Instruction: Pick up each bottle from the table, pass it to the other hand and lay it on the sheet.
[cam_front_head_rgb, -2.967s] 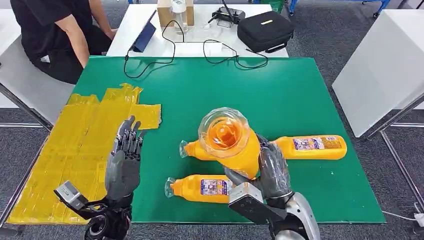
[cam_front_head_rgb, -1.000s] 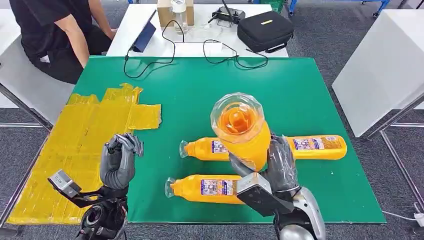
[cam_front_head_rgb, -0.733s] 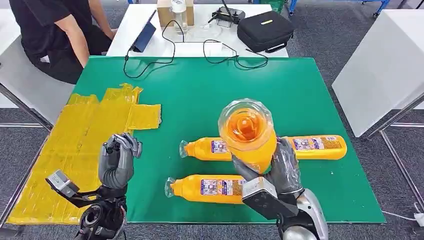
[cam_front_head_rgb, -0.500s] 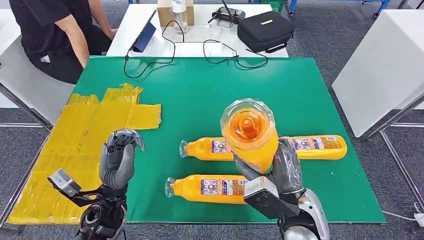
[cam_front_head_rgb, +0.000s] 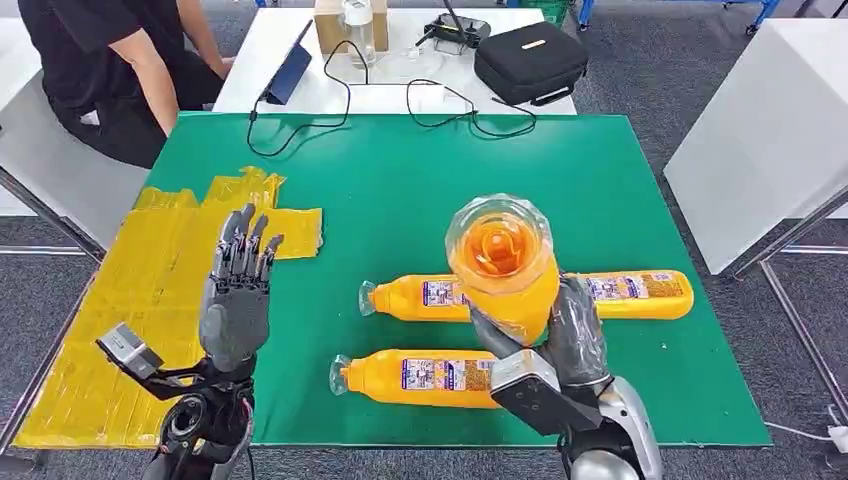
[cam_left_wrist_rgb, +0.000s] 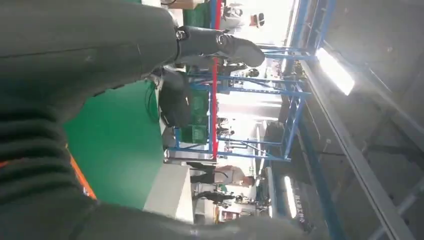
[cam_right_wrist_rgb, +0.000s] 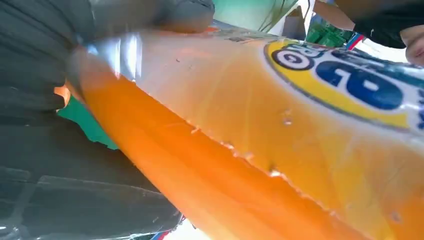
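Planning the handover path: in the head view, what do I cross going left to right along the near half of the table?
Yellow sheet → left hand, open and raised → near lying bottle → held bottle, gripped by the right hand → bare green table.

My right hand (cam_front_head_rgb: 560, 335) holds an orange plastic bottle (cam_front_head_rgb: 503, 265) upright above three more orange bottles lying on the green bench (cam_front_head_rgb: 420, 190), two one (cam_front_head_rgb: 425, 297) behind the other (cam_front_head_rgb: 410, 375) and a third to the right. The crumpled yellow sheet (cam_front_head_rgb: 150, 290) lies left, under my raised left hand (cam_front_head_rgb: 237, 300).
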